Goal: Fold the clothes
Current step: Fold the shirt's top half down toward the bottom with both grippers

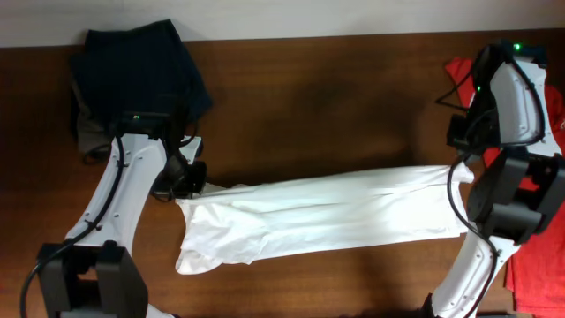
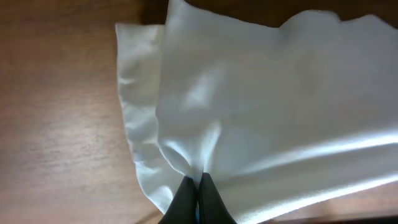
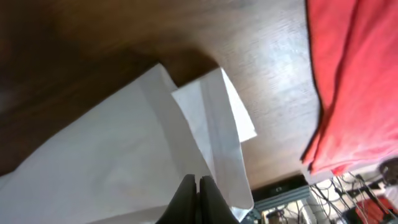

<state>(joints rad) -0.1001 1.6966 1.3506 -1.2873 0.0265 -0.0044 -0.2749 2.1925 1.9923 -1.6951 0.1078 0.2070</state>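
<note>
— Since both ends are pinched, why is the white T-shirt drawn out so long across the surface?

— I have the left gripper clamped on the edge of one end and the right gripper clamped on the opposite end. The cloth runs as a band between the arms, with most wrinkles pulled flat.

— And the other clothes?

— The red-orange shirt lies to my right and the navy pile sits in the far left corner, both apart from it. I reckon that leaves room to fold.
</note>
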